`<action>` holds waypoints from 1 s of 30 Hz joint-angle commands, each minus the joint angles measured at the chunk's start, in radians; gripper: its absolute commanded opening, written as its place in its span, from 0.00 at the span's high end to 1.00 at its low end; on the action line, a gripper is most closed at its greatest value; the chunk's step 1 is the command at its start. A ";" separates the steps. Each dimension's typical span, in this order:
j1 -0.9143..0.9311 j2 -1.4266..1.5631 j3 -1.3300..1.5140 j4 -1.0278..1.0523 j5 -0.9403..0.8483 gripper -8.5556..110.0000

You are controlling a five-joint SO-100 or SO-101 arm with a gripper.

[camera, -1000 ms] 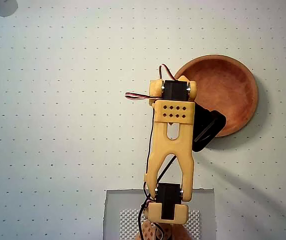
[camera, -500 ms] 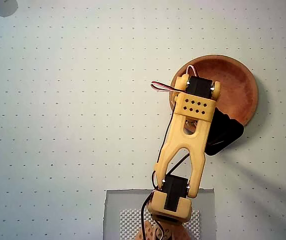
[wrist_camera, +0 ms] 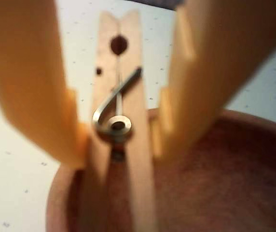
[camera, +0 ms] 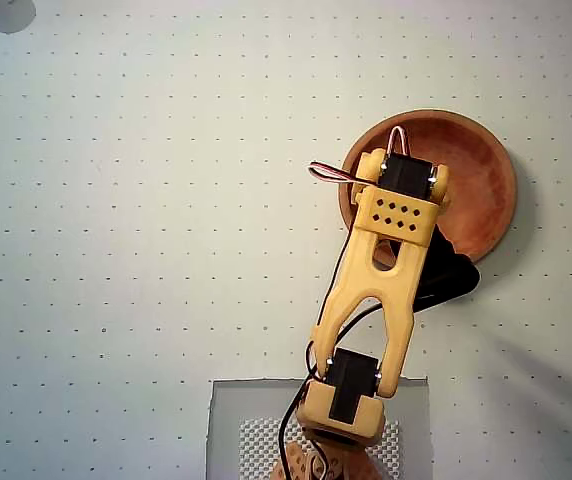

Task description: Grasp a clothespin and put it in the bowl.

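White tabletop sheet with a regular grid of small dark dots fills most of the overhead view. Grey square base plate sits at bottom centre, with a white perforated mesh patch on it. Pale round object is cut off at the top-left corner; can't tell what it is.

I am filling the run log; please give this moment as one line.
phase: carry over bowl | gripper: shut on clothespin | clothespin: between fingers, above bowl interior, not released | bowl: on table
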 commanded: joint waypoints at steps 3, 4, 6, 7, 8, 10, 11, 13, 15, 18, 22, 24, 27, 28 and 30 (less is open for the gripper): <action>0.054 -0.044 -0.120 -0.002 0.020 0.95; 0.069 -0.058 -0.135 -0.002 0.017 0.95; 0.097 -0.081 -0.172 -0.002 0.017 0.95; 0.109 -0.092 -0.190 -0.002 0.015 0.95; 0.124 -0.114 -0.221 -0.002 0.015 0.95; 0.143 -0.147 -0.258 0.000 0.015 0.95; 0.152 -0.161 -0.265 0.000 0.015 0.95; 0.167 -0.190 -0.268 0.000 0.015 0.95; 0.179 -0.212 -0.268 0.000 0.020 0.95; 0.189 -0.259 -0.276 0.000 0.028 0.95; 0.189 -0.302 -0.281 0.000 0.025 0.95; 0.181 -0.327 -0.281 0.000 0.025 0.95; 0.170 -0.362 -0.287 -0.002 0.020 0.95; 0.158 -0.379 -0.299 -0.002 0.025 0.95; 0.144 -0.423 -0.345 -0.002 0.029 0.95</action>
